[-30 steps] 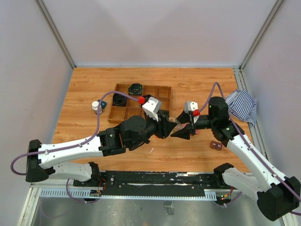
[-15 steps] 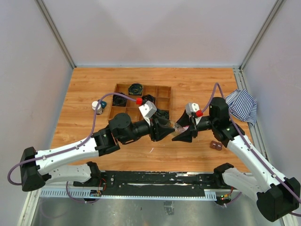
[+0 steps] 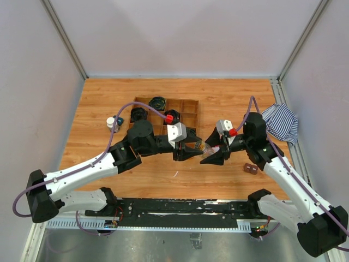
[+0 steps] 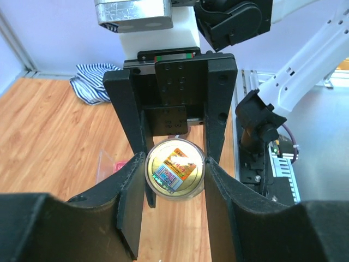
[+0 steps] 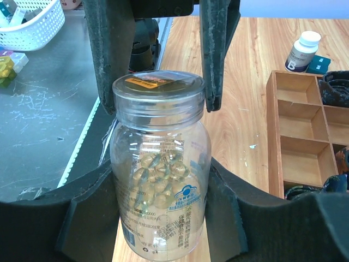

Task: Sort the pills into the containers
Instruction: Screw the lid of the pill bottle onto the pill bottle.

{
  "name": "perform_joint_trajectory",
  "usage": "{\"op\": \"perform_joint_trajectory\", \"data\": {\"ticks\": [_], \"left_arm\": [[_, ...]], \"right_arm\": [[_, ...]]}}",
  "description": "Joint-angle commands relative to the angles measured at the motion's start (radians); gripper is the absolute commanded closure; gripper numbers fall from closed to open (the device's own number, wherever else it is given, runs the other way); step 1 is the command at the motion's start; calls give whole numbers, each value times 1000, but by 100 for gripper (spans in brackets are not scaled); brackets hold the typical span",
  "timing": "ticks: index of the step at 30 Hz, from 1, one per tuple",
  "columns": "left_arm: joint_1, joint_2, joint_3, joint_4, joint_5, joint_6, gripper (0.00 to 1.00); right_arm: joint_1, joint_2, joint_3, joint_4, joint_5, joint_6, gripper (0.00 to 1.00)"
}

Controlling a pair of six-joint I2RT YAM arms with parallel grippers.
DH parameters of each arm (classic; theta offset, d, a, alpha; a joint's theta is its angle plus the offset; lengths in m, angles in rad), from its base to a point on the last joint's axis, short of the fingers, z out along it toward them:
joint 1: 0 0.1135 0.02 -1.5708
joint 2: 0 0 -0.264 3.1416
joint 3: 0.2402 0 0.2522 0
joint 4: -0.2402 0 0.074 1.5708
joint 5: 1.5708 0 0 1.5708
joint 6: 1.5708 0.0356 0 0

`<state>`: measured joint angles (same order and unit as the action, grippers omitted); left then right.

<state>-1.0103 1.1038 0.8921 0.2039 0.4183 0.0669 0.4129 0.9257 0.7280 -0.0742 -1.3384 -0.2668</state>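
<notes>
My right gripper point(image 3: 211, 153) is shut on the body of the clear vial point(image 5: 160, 164), which holds several yellowish softgel pills, and keeps it above the table. My left gripper point(image 3: 194, 148) faces it, its fingers closed on the vial's cap point(image 4: 174, 169), which bears a gold sticker. The vial point(image 3: 202, 146) shows small between both grippers in the top view. The white bottle with a white cap point(image 3: 112, 122) stands left of the tray and also shows in the right wrist view point(image 5: 301, 52). The pink box point(image 4: 110, 165) lies on the wood below the grippers.
The wooden compartment tray point(image 3: 188, 107) with black coils sits behind the grippers. A striped cloth point(image 3: 280, 122) lies at the right edge. A small brown block point(image 3: 251, 168) is near the right arm. A white basket point(image 5: 30, 27) stands off the table.
My left arm's elbow has swung back toward the tray and its wrist has turned at the cap. My right gripper with the vial has shifted slightly toward the near edge.
</notes>
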Motion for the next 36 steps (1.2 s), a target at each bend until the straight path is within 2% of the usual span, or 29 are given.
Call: {"op": "perform_joint_trajectory", "data": {"ticks": [1, 6, 7, 13, 19, 21, 23, 26, 29, 32, 36], "left_arm": [[24, 48, -1, -101, 69, 77, 48], [24, -32, -39, 4, -62, -44, 7], [24, -58, -57, 35, -81, -70, 2], [25, -203, -151, 134, -124, -229, 1], [24, -364, -371, 400, -185, -531, 1], [21, -377, -388, 383, -292, -626, 8], [-9, -379, -379, 331, -415, -650, 15], [-136, -341, -295, 186, -700, -563, 17], [-236, -255, -176, 57, -884, -519, 16], [-263, -172, -99, -19, -952, -517, 16], [-283, -102, -43, -36, -983, -503, 17]], "right_arm": [[0, -25, 11, 75, -61, 11, 99], [0, -27, 13, 63, -49, -5, 99], [0, -26, 13, 60, -47, -7, 99], [0, -24, 16, 45, -35, -25, 99], [0, -19, 15, 33, 17, -38, 99], [0, -16, 16, 30, 57, -39, 99], [-1, -10, 16, 26, 97, -39, 99], [-2, 1, 21, 15, 130, -42, 99], [-2, 5, 21, 11, 142, -43, 99], [-2, 5, 23, 7, 148, -46, 99], [-2, 8, 25, 4, 150, -46, 99]]}}
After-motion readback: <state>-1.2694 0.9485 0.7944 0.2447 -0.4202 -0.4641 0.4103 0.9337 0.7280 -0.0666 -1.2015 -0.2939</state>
